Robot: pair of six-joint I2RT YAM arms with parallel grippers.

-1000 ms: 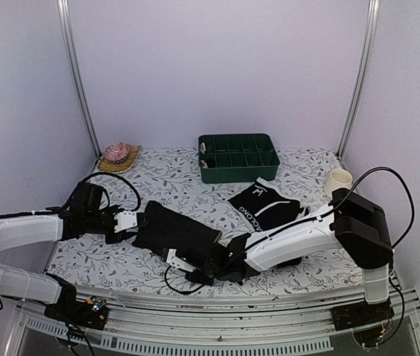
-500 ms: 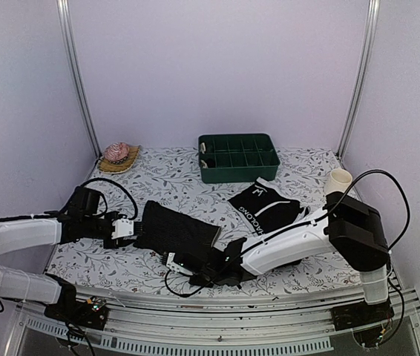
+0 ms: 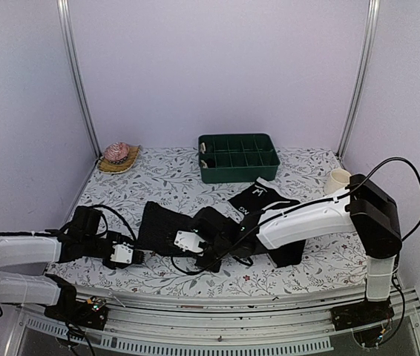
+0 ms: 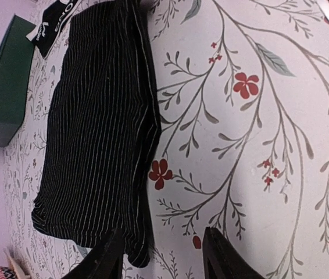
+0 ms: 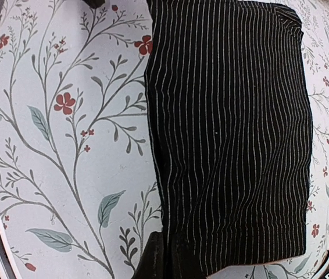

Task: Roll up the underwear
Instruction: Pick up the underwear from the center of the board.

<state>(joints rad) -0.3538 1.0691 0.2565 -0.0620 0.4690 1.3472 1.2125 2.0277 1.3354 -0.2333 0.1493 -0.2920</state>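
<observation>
L hand (image 4: 163,256) low over near-left of floral surface (image 3: 158,178); fingers (image 4: 109,258) spread, nothing btwn them. One finger just beside a corner of striped boxer briefs (image 3: 162,222). R hand (image 5: 168,256) pressed together, pinching edge of same briefs near a corner. Striped pair lies flat, folded to an oblong, centre-left on surface. 2nd pair, black boxer briefs w/ white waistband lettering (image 3: 264,202), lies right of centre beyond R forearm; contact btwn pairs hidden by arm. Behind: green compartment tray (image 3: 240,176). Far right: cream cup (image 3: 338,180). Far-left corner: pinkish object on woven mat (image 3: 117,156).
</observation>
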